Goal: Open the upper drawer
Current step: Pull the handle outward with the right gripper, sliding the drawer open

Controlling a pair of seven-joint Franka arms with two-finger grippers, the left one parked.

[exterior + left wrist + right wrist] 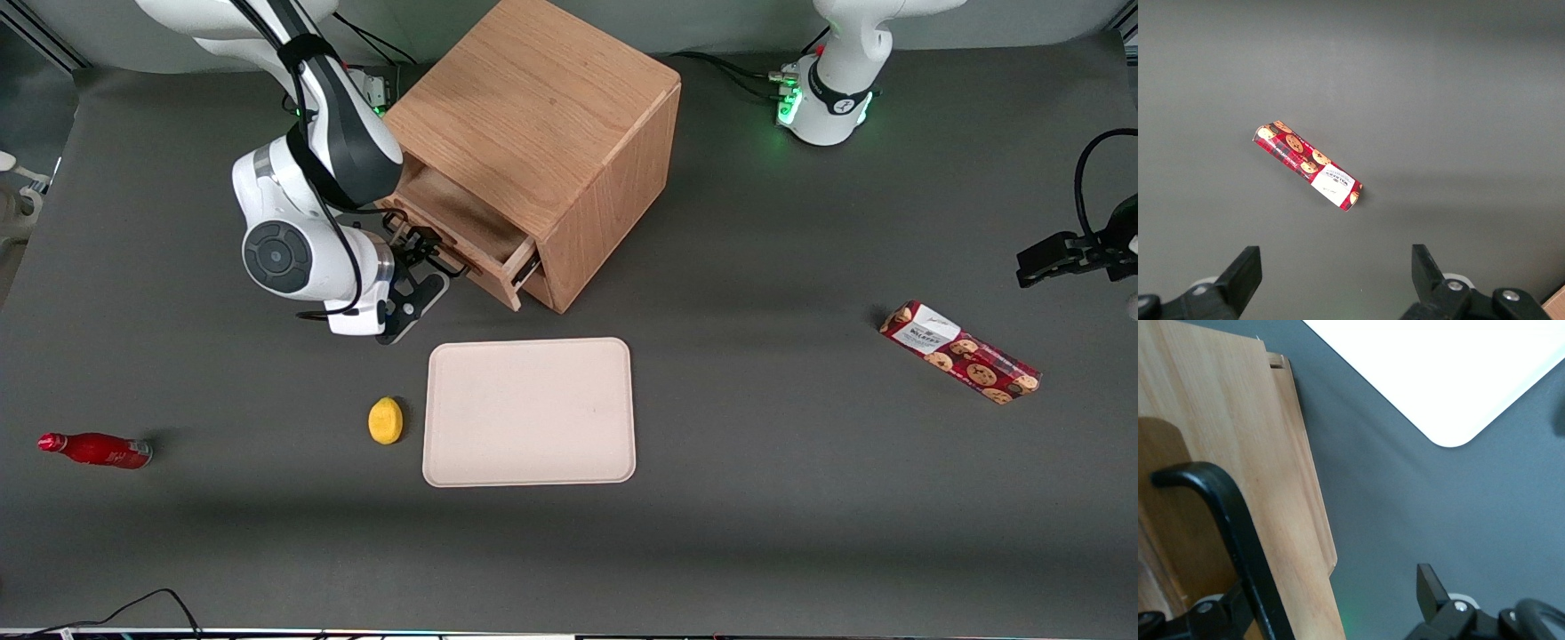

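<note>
1. Cabinet: oak box on the counter, near the working arm's end.
2. Upper drawer: part-way out of the cabinet, its inside showing; front panel stands proud of the cabinet face. Judged partly opened, with more travel probably left.
3. Handle: black bar on the drawer front.
4. Hand: at the drawer front, fingers spread, one finger beside the handle, the other clear of the wood; not clamped on the bar.
5. Tray: nearer the front camera than the cabinet.
6. Lemon: just beside the tray.
7. Bottle, red, lying down.
8. Biscuit pack: toward the parked arm's end.
</note>
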